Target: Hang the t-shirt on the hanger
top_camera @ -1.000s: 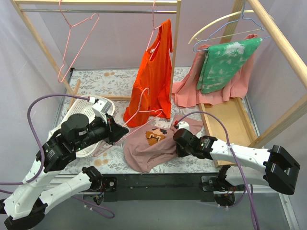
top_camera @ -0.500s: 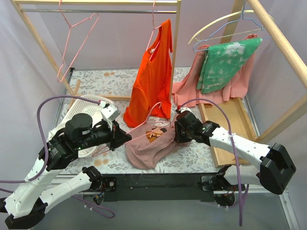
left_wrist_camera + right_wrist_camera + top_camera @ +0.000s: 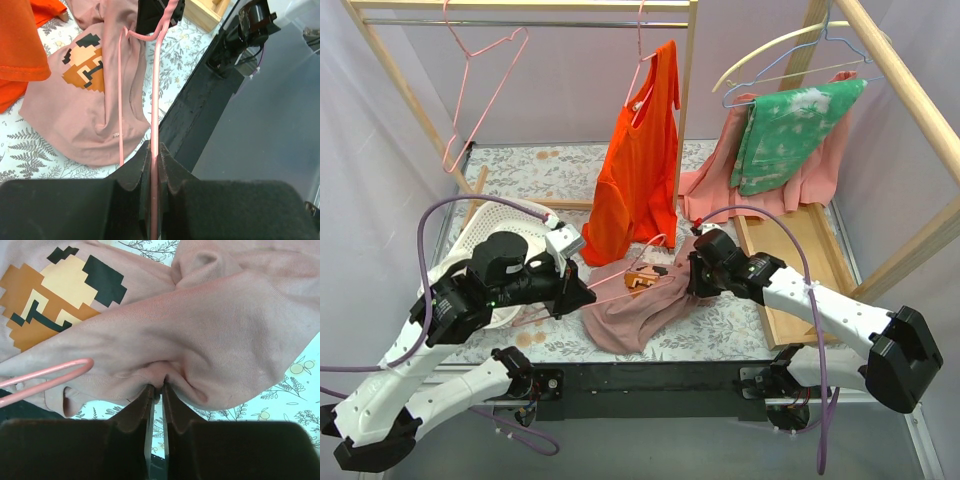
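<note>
Hanger pinched by left end effector, t-shirt by right end effector, basket nearby

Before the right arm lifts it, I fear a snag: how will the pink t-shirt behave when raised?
Probably floppy: the t-shirt bunches into folds where the right jaws pinch it. Likely light, since that one small pinch seems to hold part of it up. It may drape and catch on the hanger crossing it.

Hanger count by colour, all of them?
Pink: 3 (rail hanger, orange-top hanger, held hanger)
Cream hanger: 1
Blue-grey hanger: 1
Total: 5
</note>
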`<state>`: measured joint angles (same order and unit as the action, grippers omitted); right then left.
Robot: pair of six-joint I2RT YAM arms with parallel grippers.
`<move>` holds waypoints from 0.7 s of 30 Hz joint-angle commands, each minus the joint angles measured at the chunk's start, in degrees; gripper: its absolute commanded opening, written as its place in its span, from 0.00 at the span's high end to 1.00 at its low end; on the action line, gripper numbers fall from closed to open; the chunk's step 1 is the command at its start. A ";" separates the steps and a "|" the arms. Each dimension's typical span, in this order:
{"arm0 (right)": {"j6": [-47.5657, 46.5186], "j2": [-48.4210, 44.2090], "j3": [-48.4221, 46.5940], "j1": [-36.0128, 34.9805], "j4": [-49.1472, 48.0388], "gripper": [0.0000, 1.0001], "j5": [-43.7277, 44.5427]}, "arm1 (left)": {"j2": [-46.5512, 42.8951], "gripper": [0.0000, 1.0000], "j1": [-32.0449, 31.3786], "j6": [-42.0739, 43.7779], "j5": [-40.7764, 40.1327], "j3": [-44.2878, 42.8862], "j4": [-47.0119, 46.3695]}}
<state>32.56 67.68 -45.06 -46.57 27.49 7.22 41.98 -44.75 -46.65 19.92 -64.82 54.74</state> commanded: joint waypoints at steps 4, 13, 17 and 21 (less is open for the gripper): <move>-1.18 0.17 -1.61 1.30 0.55 0.81 -0.81 | 1.88 1.00 0.02 2.80 4.77 -3.65 1.77; -2.23 2.28 -4.95 2.71 1.70 0.76 -2.48 | 3.29 1.00 -0.07 3.41 7.14 -4.70 3.62; -2.41 2.72 -6.09 2.97 1.87 0.76 -3.00 | 3.38 1.00 -0.07 3.24 7.76 -3.83 2.66; -2.50 3.07 -7.41 3.06 2.48 0.76 -3.36 | 3.55 1.00 -0.07 3.24 6.45 -2.60 1.86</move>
<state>31.05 70.63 -48.88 -43.90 29.34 4.51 45.65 -44.75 -44.29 26.11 -67.57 57.21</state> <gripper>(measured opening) 0.240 0.046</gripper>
